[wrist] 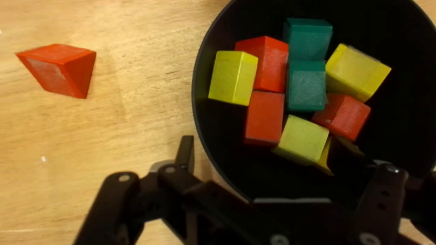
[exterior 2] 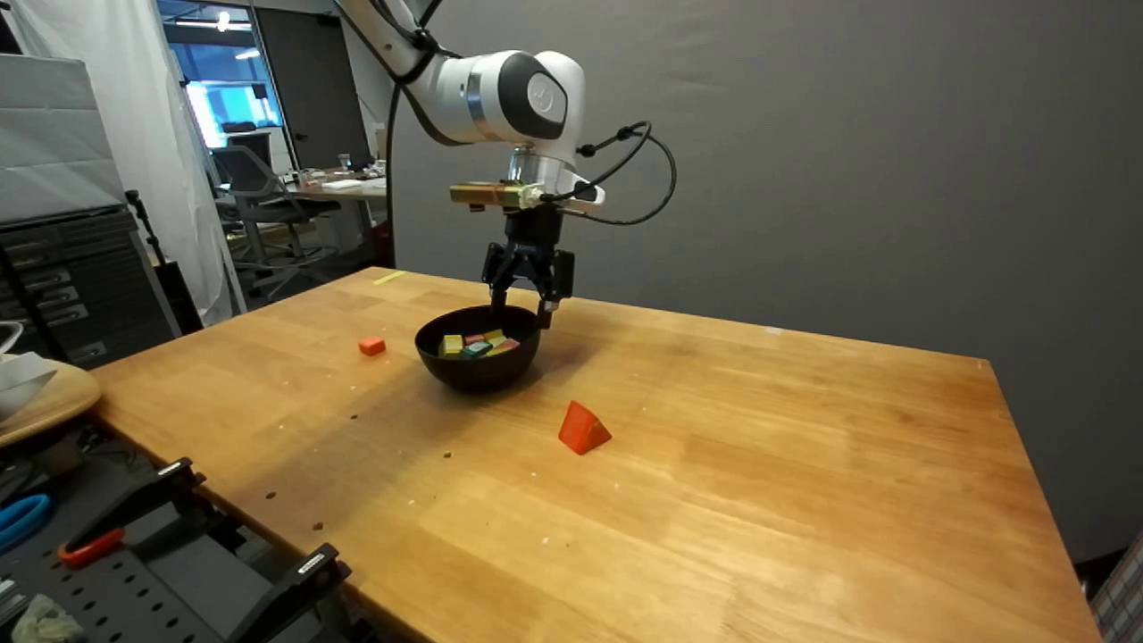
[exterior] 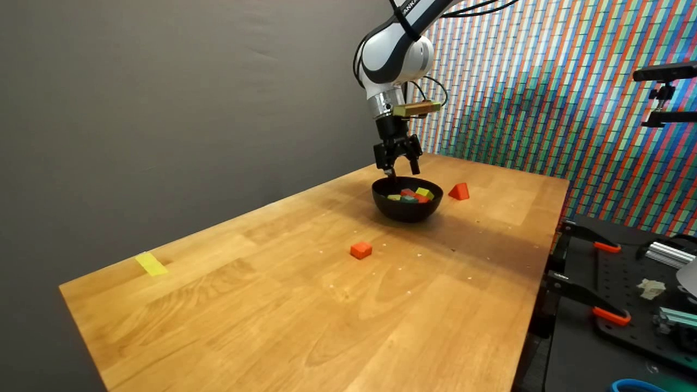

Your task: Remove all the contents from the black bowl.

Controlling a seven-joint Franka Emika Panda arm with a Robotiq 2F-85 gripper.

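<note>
Black bowl [exterior: 407, 213] holds three red blocks [wrist: 264, 115], two green [wrist: 306, 87], four yellow [wrist: 232, 77]; claw [exterior 2: 521, 315] spread wide.

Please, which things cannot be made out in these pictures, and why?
Wrist view: part of a yellow piece, hidden by a gripper finger and a paler yellow block.
Wrist view: part of the black bowl, cut off by the top edge.
Both exterior views: the rest of the arm, cut off by the top edge.
</note>
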